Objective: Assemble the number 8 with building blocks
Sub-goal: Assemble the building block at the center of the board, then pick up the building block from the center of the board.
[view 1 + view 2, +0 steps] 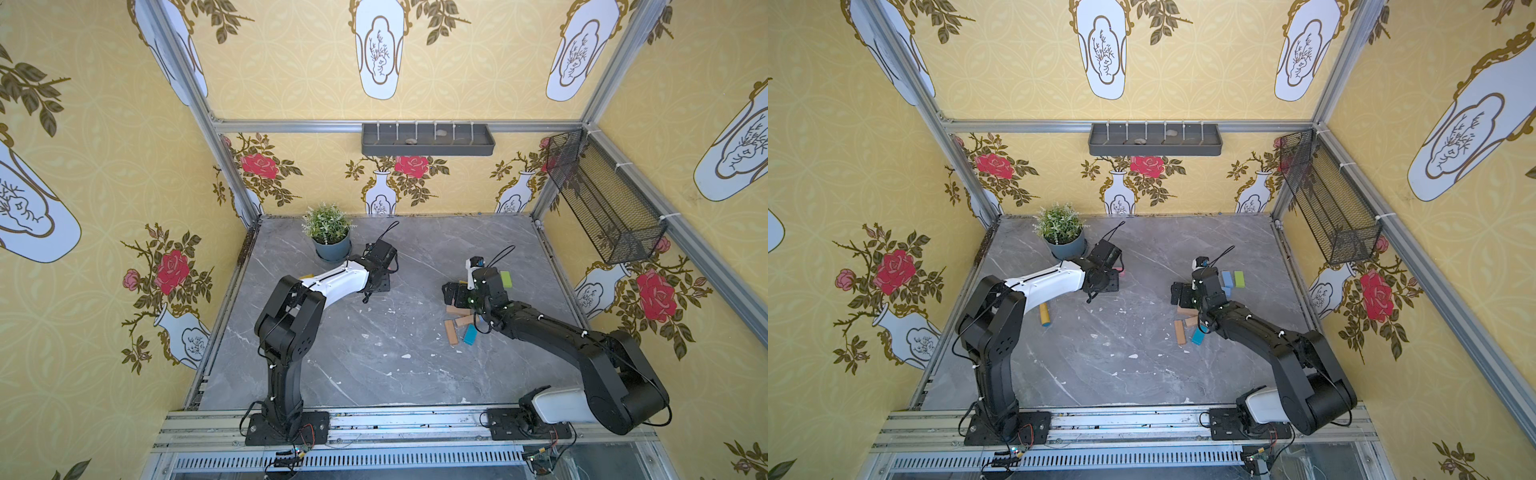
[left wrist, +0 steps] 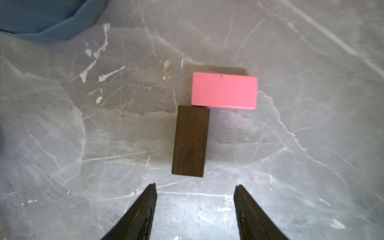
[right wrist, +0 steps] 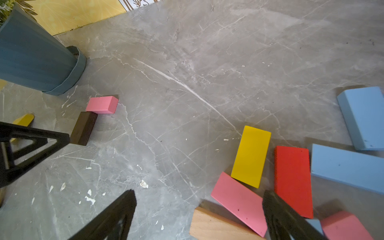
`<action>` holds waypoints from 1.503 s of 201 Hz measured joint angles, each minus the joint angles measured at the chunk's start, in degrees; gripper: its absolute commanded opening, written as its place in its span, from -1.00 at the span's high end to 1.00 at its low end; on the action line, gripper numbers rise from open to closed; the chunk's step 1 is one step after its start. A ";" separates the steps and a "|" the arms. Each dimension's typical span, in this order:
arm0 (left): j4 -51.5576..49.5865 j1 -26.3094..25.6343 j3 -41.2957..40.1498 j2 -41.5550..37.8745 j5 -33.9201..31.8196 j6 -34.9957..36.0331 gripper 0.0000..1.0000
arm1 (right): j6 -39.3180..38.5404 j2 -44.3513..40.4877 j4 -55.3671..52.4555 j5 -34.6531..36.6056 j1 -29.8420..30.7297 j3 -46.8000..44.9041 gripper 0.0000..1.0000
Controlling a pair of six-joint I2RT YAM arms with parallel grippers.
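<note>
Left claw [image 2: 195, 185], half open and empty, sits just short of the brown block [image 2: 190, 141] touching the pink block [image 2: 224, 92], far left: 2 pieces of the 8 laid. Right claw [image 3: 200, 191], wide open and empty, hovers over the right pile [image 3: 293, 178]; next, grasp 1.

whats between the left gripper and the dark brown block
Only bare grey tabletop lies between the left gripper and the dark brown block, shown in the left wrist view.

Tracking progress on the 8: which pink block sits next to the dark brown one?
The pink block by the plant pot, forming a corner with the dark brown block. The other pink blocks lie in the loose jumble.
</note>
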 measured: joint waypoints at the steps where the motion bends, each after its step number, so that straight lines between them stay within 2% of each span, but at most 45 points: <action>1: -0.02 -0.04 0.00 -0.15 0.00 0.04 -0.38 | 0.00 -0.04 0.00 0.00 0.00 0.00 -0.95; 68: -0.87 -1.51 0.17 -13.49 -0.61 3.28 -0.67 | 0.00 -0.92 -2.93 0.07 -0.44 2.25 -0.95; 107: 1.18 -1.62 3.10 -20.20 -0.33 9.49 -0.80 | 1.25 0.15 -10.88 0.44 -2.03 9.79 -0.95; 158: 6.10 -1.60 10.56 -22.69 2.51 20.28 -0.86 | 3.74 4.98 -23.23 1.42 -4.24 19.23 -0.95; 186: 9.94 -0.57 6.38 -24.48 4.57 23.50 -0.87 | 4.35 9.01 -28.68 1.75 -5.49 22.91 -0.95; 217: 12.07 1.09 1.55 -23.91 8.20 23.30 -0.89 | 5.35 13.79 -32.52 1.86 -5.92 26.60 -1.00; 253: 12.26 1.55 1.51 -21.92 10.16 23.26 -0.89 | 5.77 19.10 -34.93 2.16 -5.90 30.10 -0.80; 302: 12.39 1.81 -0.96 -23.78 11.21 22.60 -0.91 | 7.26 24.11 -38.01 3.98 -5.22 33.68 -0.54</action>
